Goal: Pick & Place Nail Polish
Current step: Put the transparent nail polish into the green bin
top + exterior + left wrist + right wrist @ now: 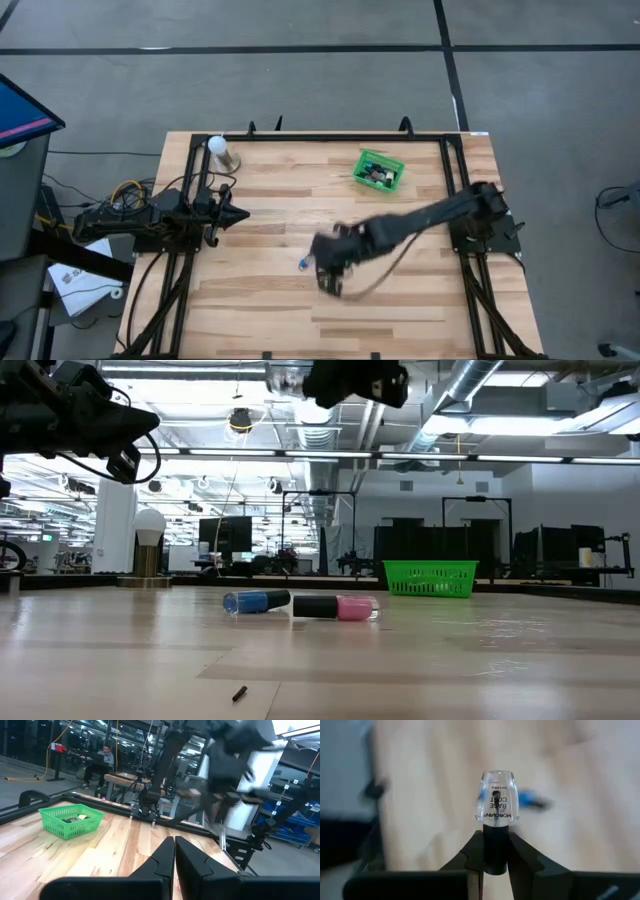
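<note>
Nail polish up front: a clear bottle (496,796) pinched by its dark cap in the right hand (496,851), body pointing straight out beyond the fingertips, up above mid-worktop (420,290). Below, blue bottle (256,601) and pink bottle (337,607) lie flat, side by side. Farther back, the green basket (379,169) holds more bottles near the far edge. Left hand (174,857) pressed together, parked at the left side.

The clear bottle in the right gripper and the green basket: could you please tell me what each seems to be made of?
The clear bottle, held by its dark cap in the right gripper, looks like glossy glass or clear plastic: the table shows through it and its edges catch light. The green basket looks like moulded plastic, with a uniform colour and an open lattice wall.
</note>
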